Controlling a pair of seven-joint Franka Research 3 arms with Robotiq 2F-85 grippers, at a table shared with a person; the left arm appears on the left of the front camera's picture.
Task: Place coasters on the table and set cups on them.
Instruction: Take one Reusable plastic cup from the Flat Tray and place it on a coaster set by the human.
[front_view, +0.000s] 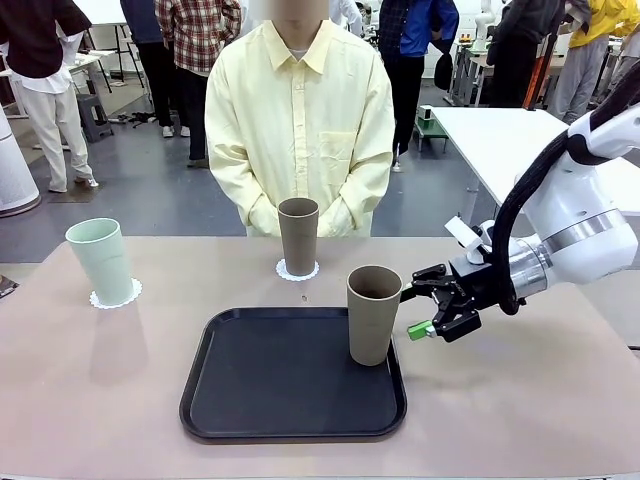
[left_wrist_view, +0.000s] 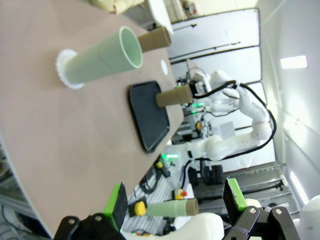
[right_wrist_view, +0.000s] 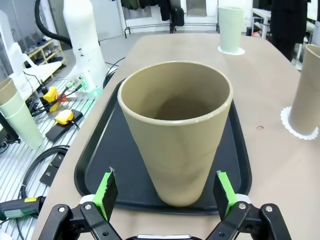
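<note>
**Stock on the table: two cups set, one left on the tray**

Item 1: green cup (front_view: 101, 260). It stands upright on a coaster (front_view: 116, 294) at the far left of the table (front_view: 90, 390). Count it as placed.

Item 2: brown cup (front_view: 298, 235). It stands upright on its own coaster (front_view: 298, 270), mid-table, just in front of the person (front_view: 299, 130), whose hands are folded behind it. Count it as placed too.

Item 3: last brown cup (front_view: 374, 314). It stands upright on the right end of the black tray (front_view: 270, 385), no coaster under it. This looks like the one you have yet to move. I cannot make out a third coaster in these views.

Item 4: right gripper (front_view: 432, 306). It sits level beside the last cup, released, fingers spread wide. In the right wrist view the cup (right_wrist_view: 177, 130) stands between the green pads (right_wrist_view: 106, 188) without touching them, which reads as a lined-up side grasp on the lower body.

Item 5: left gripper (left_wrist_view: 175, 205). It is released and empty, held off the table's edge, well apart from everything, probably to keep your working side free.
</note>
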